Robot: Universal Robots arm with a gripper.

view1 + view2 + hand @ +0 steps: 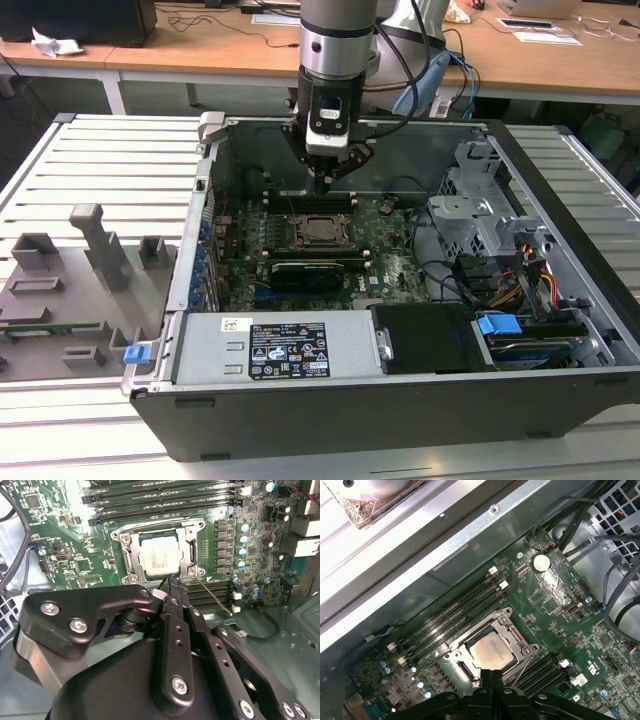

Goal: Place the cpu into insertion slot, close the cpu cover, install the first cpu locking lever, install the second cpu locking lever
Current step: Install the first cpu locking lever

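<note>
Inside the open computer case, the hand (172, 581), fingers pressed together on nothing, hangs just above one corner of the insertion slot (119, 534). There the cpu (160, 555) lies flat, framed by the cpu cover (191, 550). A thin locking lever (215, 596) slants away from that corner, close beside the fingertips. Memory slots (165, 500) flank the socket.

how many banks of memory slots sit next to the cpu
2. One bank lies between the cpu and the case wall. The other bank lies on the cpu's opposite side; the hand may hide part of it.
</note>
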